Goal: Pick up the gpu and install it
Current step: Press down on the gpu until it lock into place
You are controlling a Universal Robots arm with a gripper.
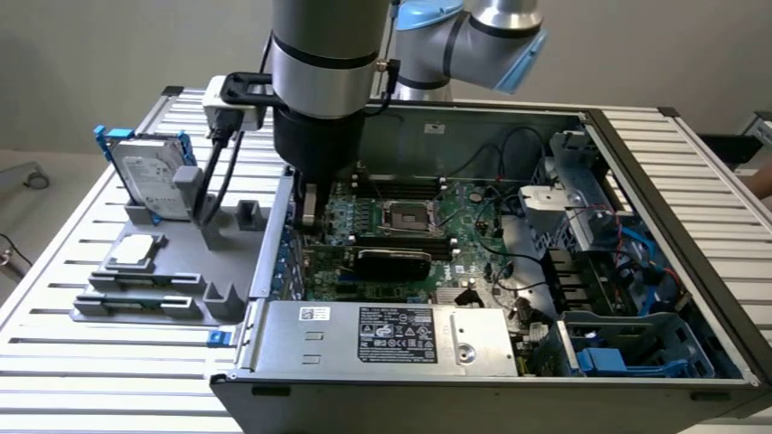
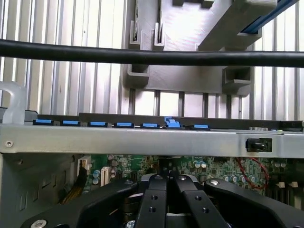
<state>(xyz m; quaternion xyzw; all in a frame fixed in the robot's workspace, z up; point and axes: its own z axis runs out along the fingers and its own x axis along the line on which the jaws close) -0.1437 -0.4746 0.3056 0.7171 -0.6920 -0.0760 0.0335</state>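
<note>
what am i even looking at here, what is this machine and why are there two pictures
This is a robot arm working over an open desktop computer case on a slatted metal table. One picture comes from a camera standing off to the side. The other comes from a camera on the arm's wrist, looking past its black gripper, whose jaws are closed together.

In the side view the arm reaches down inside the case, near the wall on the exterior view's left, above the green motherboard. A black card-shaped part, probably the gpu, lies across that board. The jaws grip nothing.

Beside the case sits a grey parts holder with a hard drive standing upright in it.
</note>
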